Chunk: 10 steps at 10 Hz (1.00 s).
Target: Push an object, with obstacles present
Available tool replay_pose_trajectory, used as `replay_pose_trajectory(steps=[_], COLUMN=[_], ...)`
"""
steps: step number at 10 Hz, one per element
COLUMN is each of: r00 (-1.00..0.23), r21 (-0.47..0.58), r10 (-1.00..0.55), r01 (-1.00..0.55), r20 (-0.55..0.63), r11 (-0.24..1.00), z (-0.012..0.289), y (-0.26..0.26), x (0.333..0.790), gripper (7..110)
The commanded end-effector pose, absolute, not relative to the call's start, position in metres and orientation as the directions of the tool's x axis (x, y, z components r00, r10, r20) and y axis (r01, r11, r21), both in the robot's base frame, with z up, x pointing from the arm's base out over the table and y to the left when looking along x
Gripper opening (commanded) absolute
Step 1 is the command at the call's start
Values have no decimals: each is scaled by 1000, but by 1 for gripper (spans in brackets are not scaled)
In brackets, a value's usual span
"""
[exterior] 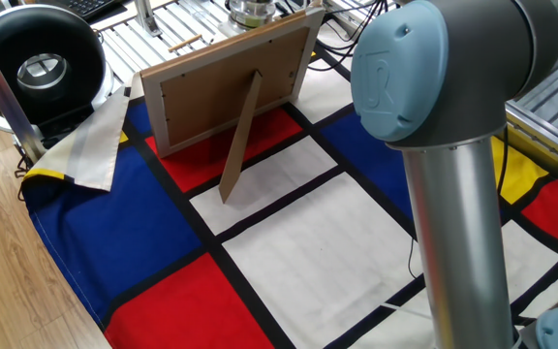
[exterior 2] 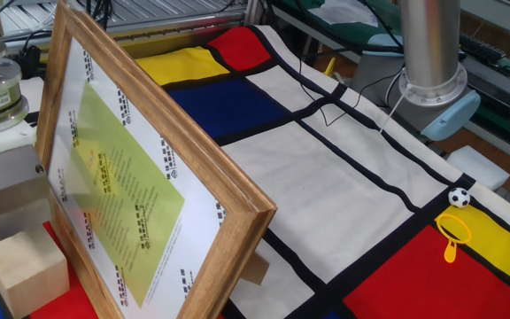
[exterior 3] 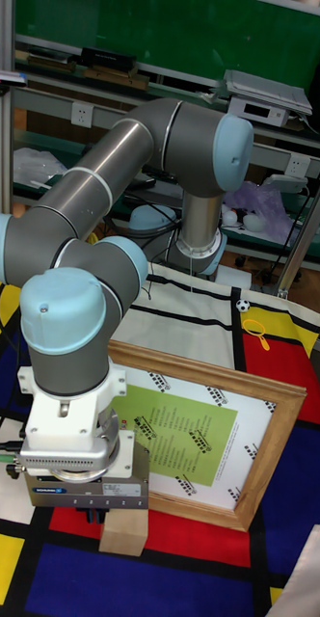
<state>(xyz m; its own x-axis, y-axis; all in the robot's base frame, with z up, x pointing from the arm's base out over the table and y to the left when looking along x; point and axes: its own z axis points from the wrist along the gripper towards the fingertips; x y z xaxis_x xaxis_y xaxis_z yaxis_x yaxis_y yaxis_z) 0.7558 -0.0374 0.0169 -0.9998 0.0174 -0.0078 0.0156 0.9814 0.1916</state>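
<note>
A pale wooden block (exterior 2: 22, 268) (exterior 3: 121, 532) rests on the colour-block cloth beside the front of a leaning wooden picture frame (exterior 2: 149, 195) (exterior 3: 210, 445) (exterior: 229, 85). My gripper (exterior 3: 100, 518) comes straight down right behind the block. Its grey metal body (exterior 2: 11, 193) sits close against the block's far side. The fingertips are mostly hidden by the body and the block, so their state is unclear. In the view from behind the frame, the frame hides the block and only the gripper's flange (exterior: 252, 10) shows above it.
The frame's rear prop (exterior: 241, 136) stands on the cloth. A small soccer ball (exterior 2: 459, 197) and a yellow magnifier (exterior 2: 452, 236) lie near the arm's base (exterior 2: 432, 84). A black round device (exterior: 37, 60) and a folded-up cloth corner (exterior: 90, 145) sit by the table's edge.
</note>
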Motion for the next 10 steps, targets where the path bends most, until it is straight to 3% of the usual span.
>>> replay_pose_trajectory(steps=[1,10], r00=[-1000,-998], r21=[211,298], r10=[29,66], r01=[27,67], r20=[-8,12], r11=[977,952], z=[19,25], y=[-34,-11], x=[757,756], gripper=[7,7])
